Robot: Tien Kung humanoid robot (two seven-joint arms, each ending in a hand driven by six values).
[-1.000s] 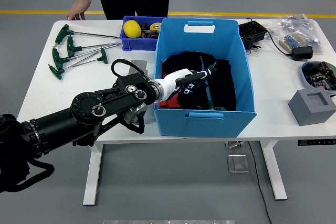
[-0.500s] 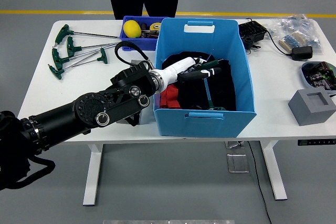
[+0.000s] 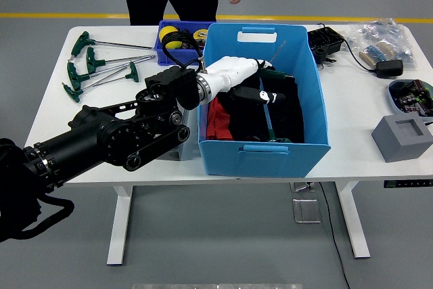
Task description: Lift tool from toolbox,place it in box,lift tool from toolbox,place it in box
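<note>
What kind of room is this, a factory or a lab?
Probably a workshop or robot test lab: a grey floor with a yellow line, T-handle tools laid out on a white table, and a blue bin of parts.

You are looking at a workshop or robotics lab: grey floor with a yellow safety line [image 3: 338, 17], a white desk [image 3: 47, 116], green T-handle wrenches [image 3: 95, 65], and a blue parts bin [image 3: 177, 37].

Bright, even overhead light, no glare. Soft shadow under the white rectangular table [image 3: 54, 109]; dark interior inside the big blue plastic bin [image 3: 318, 109] on it. Sharp focus, slight edge distortion.
</note>
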